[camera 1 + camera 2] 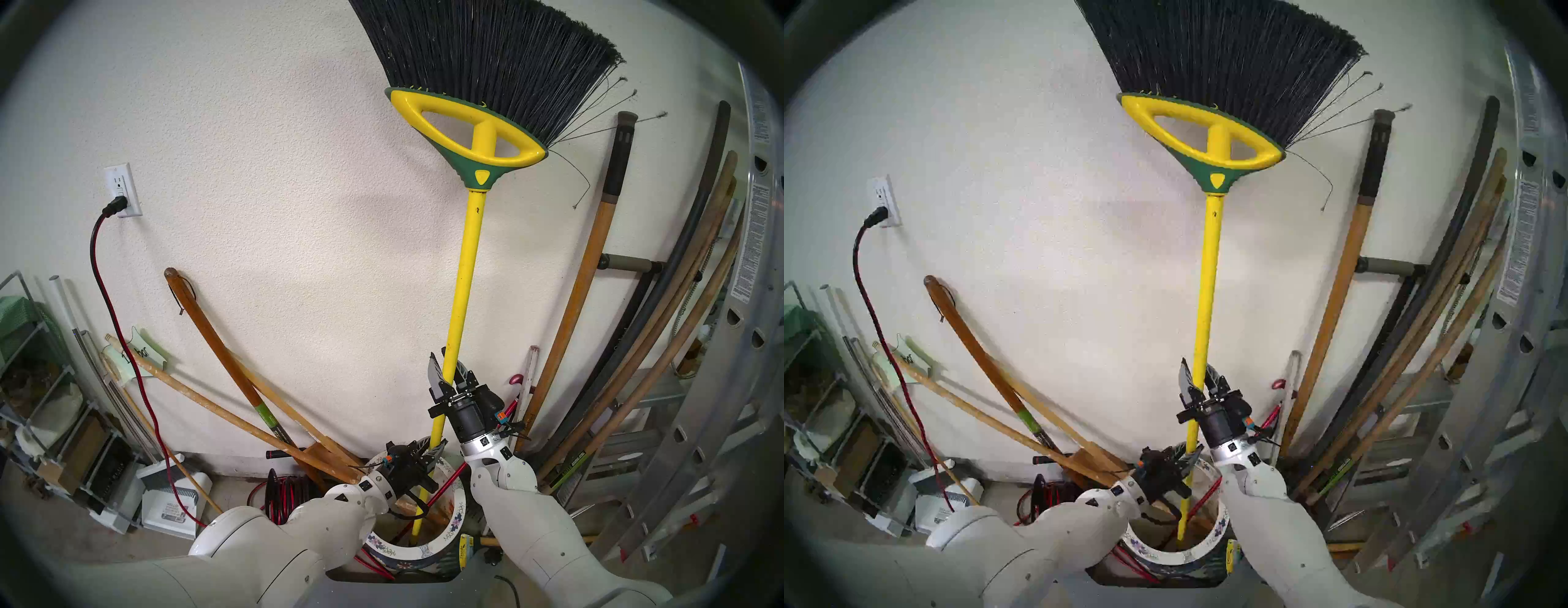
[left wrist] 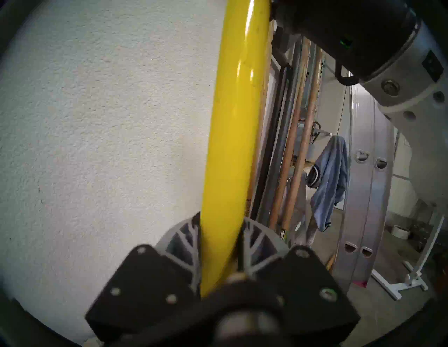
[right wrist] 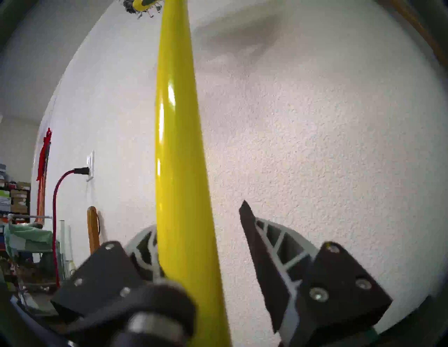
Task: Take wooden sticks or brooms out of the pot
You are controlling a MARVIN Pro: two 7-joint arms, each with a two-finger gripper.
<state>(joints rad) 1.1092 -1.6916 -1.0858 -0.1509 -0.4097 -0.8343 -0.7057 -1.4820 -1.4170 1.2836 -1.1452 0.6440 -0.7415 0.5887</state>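
The broom (image 1: 464, 271) stands nearly upright against the white wall, its yellow-and-green head and black bristles at the top. The lower end of its yellow pole is inside the floral-rimmed pot (image 1: 459, 511). My left gripper (image 1: 432, 452) is shut on the pole just above the pot rim; the left wrist view shows both fingers pressed on the pole (image 2: 230, 145). My right gripper (image 1: 447, 361) is higher up and open around the pole. In the right wrist view the pole (image 3: 179, 145) lies against one finger, with a gap to the other finger (image 3: 261, 242).
Brown wooden handles (image 1: 237, 382) lean from the pot to the wall on the left. A thin red rod (image 1: 447, 482) crosses the pot. A red-black cord reel (image 1: 284, 492) sits left of it. Long handles (image 1: 594, 276) and a metal ladder (image 1: 721, 382) crowd the right. A shelf (image 1: 34, 382) is far left.
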